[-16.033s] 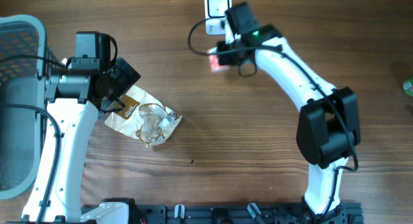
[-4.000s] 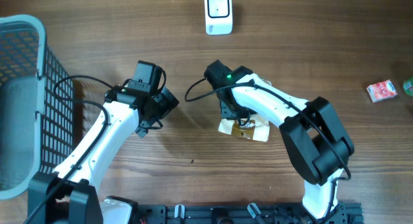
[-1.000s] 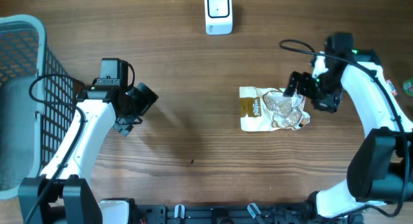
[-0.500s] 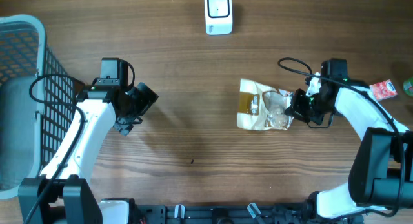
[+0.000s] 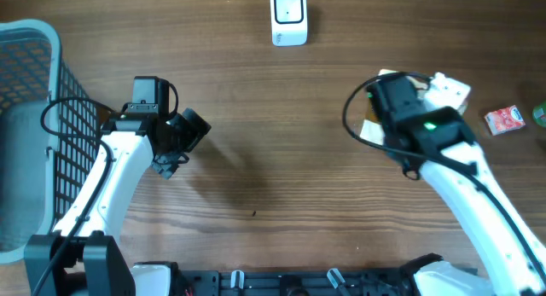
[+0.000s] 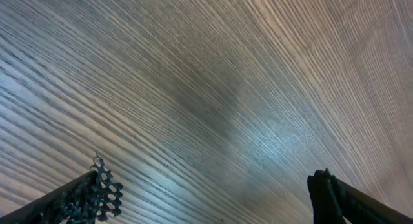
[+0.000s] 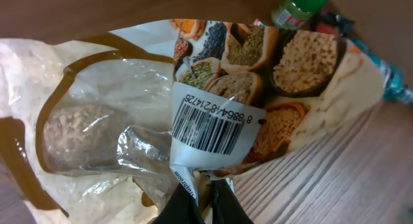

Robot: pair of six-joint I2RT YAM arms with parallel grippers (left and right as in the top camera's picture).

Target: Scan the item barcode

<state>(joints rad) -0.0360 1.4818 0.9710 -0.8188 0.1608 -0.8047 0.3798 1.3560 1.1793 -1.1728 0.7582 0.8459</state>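
The wooden surface point(image 5: 256, 159) carried a grey mesh basket point(image 5: 34, 40) at its far left edge, probably the drop-off for scanned goods. The left tool point(image 6: 206, 201) hung near the basket over bare wood, its jaws spread wide with nothing between them, seemingly parked there so as not to get in the way. The right tool point(image 7: 197, 204) was clamped tight on the lower edge of the snack bag point(image 7: 116, 121), a clear-windowed pouch printed with grains. From overhead, the bag sat under the right arm on the right half of the surface. It was well apart from the white scanner point(image 5: 288, 16) at the top edge, so it would have to be carried there. A small red packet point(image 5: 503, 119) lay further right, untouched. The pinch fell just below the white barcode label point(image 7: 213, 124), leaving it uncovered and facing outward, which suited presenting it to the reader.
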